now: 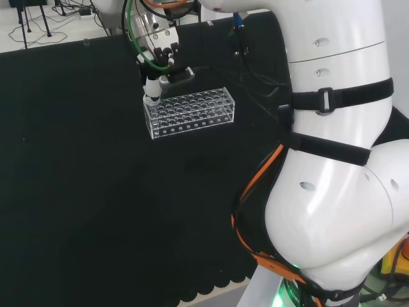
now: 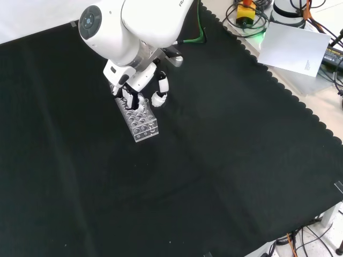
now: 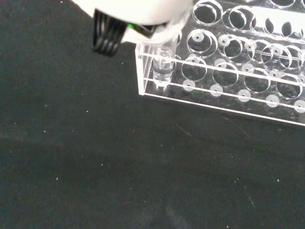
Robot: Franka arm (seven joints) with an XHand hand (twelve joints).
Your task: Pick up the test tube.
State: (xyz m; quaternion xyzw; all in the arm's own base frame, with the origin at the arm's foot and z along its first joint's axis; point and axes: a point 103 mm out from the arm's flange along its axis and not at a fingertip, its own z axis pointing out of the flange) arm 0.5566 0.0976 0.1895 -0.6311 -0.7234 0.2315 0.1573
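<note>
The test tube (image 3: pixel 162 67) stands upright in a corner hole of the clear plastic rack (image 3: pixel 224 71), its rounded bottom resting near the rack's floor, as the wrist view shows through the wall. The hand (image 1: pixel 153 86) is right over that corner: in the head view its fingertips come down onto the rack's left end, and in the front view the hand (image 2: pixel 140 88) sits at the rack's (image 2: pixel 138 118) near end, with one finger out to the right, apart from the rack. The fingers look curled in around the tube's top, but the tube is clear and largely hidden there, so I cannot tell for sure whether they pinch it or merely stand beside it. The risks follow from that. If the fingers hold only the very lip, the smooth tube could slip back into its hole on the lift. If the pull goes up at a slant, the tube could bind in the hole and drag the light rack up or tip it on the black cloth (image 2: pixel 214 176). A finger catching the rack's edge would do the same.
</note>
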